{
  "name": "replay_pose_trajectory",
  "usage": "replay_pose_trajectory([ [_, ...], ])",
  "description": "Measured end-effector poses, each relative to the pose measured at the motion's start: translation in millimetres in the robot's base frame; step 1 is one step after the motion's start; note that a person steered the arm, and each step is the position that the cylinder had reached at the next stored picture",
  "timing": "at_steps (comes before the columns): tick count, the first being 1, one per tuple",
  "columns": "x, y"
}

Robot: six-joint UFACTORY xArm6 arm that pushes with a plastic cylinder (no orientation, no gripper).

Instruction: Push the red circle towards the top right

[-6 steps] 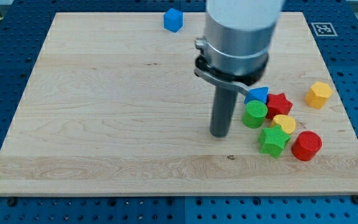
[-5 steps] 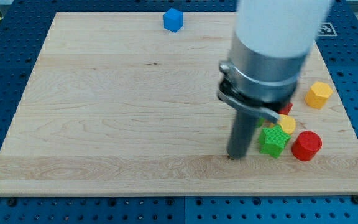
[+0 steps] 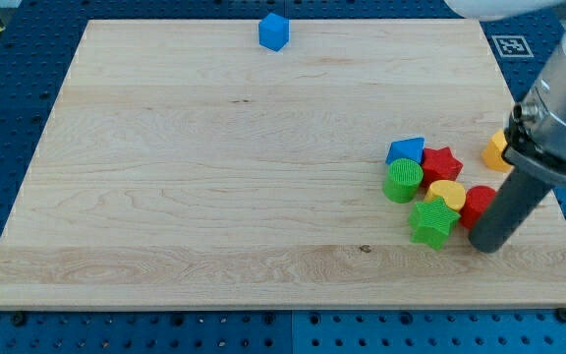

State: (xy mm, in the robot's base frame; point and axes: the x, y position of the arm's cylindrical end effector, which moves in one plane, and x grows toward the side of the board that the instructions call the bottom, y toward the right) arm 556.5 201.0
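Red circle point(image 3: 477, 204) sat near the board's lower right, mostly visible, only its lower right part hidden behind my rod. Going from the view's left: a blue cube point(image 3: 274, 31) stood alone near the top edge of the wooden board point(image 3: 185, 167). Well to the right came the cluster: a green cylinder point(image 3: 402, 181), a blue block point(image 3: 406, 150) just above it, a green star point(image 3: 432, 223) below, a red star point(image 3: 442, 163) and a yellow block point(image 3: 448, 193) between them. My tip point(image 3: 487, 246) rested at the red circle's lower right, apparently touching it; it has no jaws, so it held nothing. A yellow block point(image 3: 494, 150) peeked out behind the arm.
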Motion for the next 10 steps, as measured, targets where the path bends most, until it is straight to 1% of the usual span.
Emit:
replay_pose_trajectory([
  [3,-74.8,6.6],
  [5,-115.4,29.7],
  [8,-192.0,32.4],
  [10,-208.7,17.5],
])
